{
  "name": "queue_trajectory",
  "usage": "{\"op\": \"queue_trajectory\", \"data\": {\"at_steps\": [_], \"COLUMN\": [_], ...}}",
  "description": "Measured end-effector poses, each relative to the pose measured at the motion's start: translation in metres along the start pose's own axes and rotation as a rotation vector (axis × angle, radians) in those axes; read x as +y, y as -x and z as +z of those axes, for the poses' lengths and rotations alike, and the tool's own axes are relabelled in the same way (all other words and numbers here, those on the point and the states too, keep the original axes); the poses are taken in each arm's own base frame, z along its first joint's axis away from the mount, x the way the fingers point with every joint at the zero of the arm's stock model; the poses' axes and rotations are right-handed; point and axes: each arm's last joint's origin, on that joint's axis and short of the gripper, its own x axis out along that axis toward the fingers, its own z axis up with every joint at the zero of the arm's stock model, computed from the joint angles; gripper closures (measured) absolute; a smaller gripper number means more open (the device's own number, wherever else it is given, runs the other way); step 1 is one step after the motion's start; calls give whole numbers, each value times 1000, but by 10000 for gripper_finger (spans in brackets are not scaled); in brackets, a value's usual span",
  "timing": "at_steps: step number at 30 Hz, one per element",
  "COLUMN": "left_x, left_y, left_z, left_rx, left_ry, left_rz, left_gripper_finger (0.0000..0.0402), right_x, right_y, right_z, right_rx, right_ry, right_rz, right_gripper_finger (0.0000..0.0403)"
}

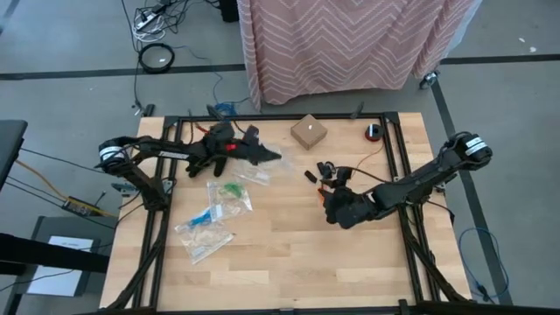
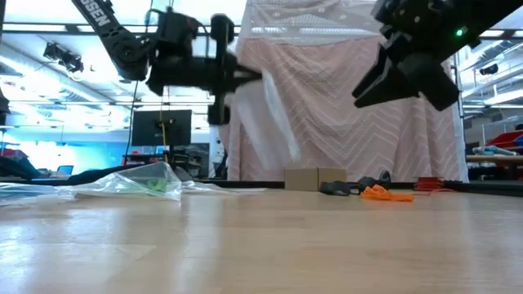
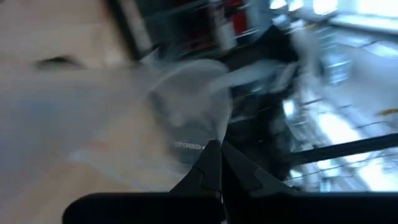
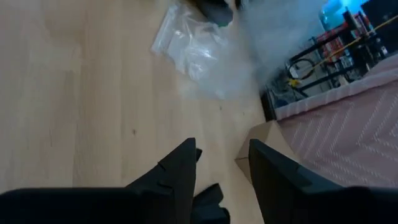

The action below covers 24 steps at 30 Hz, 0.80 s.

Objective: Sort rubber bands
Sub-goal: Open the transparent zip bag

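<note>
**Loose bands lie by the right gripper; a bag hangs from the left**

The left gripper (image 1: 271, 156) is seen raised over the far left part of the desk (image 1: 289, 254), its fingers (image 3: 214, 168) closed on the top edge of a clear zip bag (image 2: 274, 106), which hangs down from them clear of the desk. The loose rubber bands (image 2: 384, 193), orange ones with dark ones just beside them, are found at the far right part of the desk, near a small cardboard box (image 1: 308, 132). The right gripper (image 4: 221, 162) is held well above and beside that pile with its fingers parted and nothing between them, so it is judged the nearer arm by far. More bags (image 1: 210, 219), one holding green bands (image 1: 232, 189), lie flat on the left side.
</note>
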Motion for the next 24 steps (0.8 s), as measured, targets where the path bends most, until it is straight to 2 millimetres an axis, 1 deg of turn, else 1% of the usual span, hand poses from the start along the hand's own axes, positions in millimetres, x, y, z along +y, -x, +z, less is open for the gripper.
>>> {"op": "queue_trajectory", "data": {"at_steps": [4, 7, 11, 15, 18, 20, 24], "left_x": [-20, -26, -37, -48, -54, -57, -57], "left_y": [4, 5, 9, 13, 17, 18, 19], "left_z": [7, 10, 12, 13, 14, 14, 15], "left_rx": [-92, -142, -189, -214, -251, -277, -310], "left_ry": [-8, 9, 13, 2, -8, -17, -13], "left_rz": [-157, -213, -313, -428, -494, -524, -528], "left_gripper_finger": [401, 401, 401, 401, 401, 401, 401], "right_x": [7, 10, 12, 10, 6, 3, -7], "right_y": [-10, -14, -18, -17, -17, -20, -33], "right_z": [0, 6, 9, 9, 10, 11, 15], "right_rx": [15, -15, -12, -2, 12, 19, 11], "right_ry": [-11, -39, 5, 2, 3, -6, -49], "right_rz": [-28, -132, -263, -337, -427, -437, -382], "right_gripper_finger": [271, 272, 273, 274, 275, 276, 279]}}
